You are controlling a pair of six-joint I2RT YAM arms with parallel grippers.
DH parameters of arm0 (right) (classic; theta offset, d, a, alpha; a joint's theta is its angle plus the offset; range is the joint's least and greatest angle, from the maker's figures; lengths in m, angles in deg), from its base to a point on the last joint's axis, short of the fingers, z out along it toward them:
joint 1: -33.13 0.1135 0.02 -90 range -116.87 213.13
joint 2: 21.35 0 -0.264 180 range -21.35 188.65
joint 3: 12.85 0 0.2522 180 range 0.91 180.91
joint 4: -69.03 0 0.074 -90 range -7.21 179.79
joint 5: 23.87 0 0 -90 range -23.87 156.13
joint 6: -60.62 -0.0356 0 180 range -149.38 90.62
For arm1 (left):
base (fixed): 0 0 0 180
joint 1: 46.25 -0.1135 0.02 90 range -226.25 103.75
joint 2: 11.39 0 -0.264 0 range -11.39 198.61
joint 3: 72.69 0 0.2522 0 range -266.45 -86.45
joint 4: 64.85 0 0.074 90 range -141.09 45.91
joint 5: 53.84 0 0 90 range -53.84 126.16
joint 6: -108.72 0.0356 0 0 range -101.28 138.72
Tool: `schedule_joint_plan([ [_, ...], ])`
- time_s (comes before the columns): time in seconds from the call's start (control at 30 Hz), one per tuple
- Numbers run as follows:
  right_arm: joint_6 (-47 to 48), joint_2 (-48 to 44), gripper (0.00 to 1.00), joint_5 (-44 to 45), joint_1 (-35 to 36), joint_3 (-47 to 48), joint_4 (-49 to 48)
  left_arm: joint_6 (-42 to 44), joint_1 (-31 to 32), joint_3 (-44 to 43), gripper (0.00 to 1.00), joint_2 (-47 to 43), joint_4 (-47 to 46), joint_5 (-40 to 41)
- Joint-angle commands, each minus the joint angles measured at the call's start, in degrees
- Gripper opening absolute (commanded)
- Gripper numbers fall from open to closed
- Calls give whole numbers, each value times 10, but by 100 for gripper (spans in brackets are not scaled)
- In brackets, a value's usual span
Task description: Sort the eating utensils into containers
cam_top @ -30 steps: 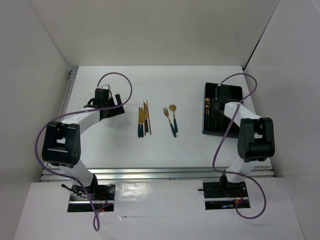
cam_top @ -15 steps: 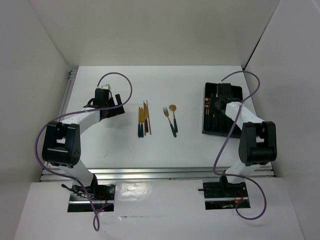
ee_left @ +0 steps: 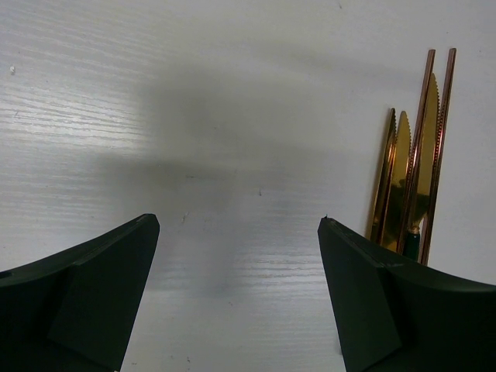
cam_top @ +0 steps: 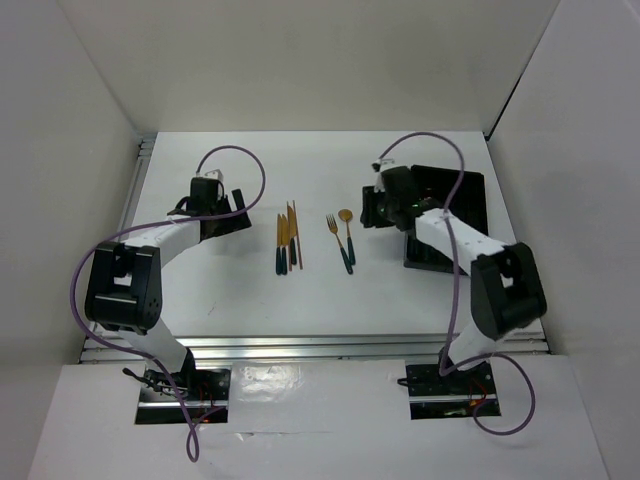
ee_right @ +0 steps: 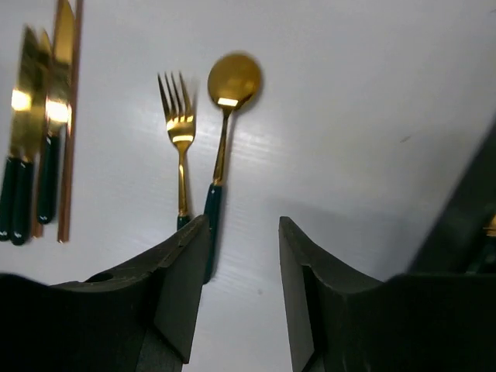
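My left hand (ee_left: 236, 232) hangs released and empty, with the knives and sticks (ee_left: 403, 178) at its 2 o'clock on the surface. Fork (ee_right: 180, 128) and spoon (ee_right: 231, 84) lie side by side. My right hand (ee_right: 244, 225), parted and empty, should straddle only the spoon's handle. The tray (cam_top: 470, 185) waits at 3 o'clock.

A white table (cam_top: 320, 290) with a faint grain fills the middle, boxed in by plain white walls (cam_top: 310, 60) at the back and both sides. A ribbed aluminium rail (cam_top: 300, 346) runs along its near edge, and a metal strip (cam_top: 141, 170) along its left.
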Motion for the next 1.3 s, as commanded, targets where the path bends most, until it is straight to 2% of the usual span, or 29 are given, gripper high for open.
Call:
schedule_joint_plan([
  [0.0, -28, 74, 48, 30, 44, 16, -8, 0, -3, -16, 99, 6, -16, -8],
  [0.2, -45, 145, 46, 67, 70, 58, -8, 0, -3, -16, 99, 6, -16, -2],
  [0.33, -45, 151, 46, 34, 85, 59, -24, 0, -3, -16, 99, 6, -16, -2],
  [0.5, -52, 183, 46, 42, 97, 83, -12, 0, -3, -16, 99, 6, -16, -2],
  [0.67, -71, 188, 46, 47, 102, 95, -7, 0, -3, -16, 99, 6, -16, -2],
  [1.17, -159, 182, 46, -16, 107, 58, -56, 0, -3, -16, 99, 12, -16, 4],
  [1.27, -170, 208, 47, 7, 119, 79, -28, 0, -3, -16, 99, 12, -16, 4],
])
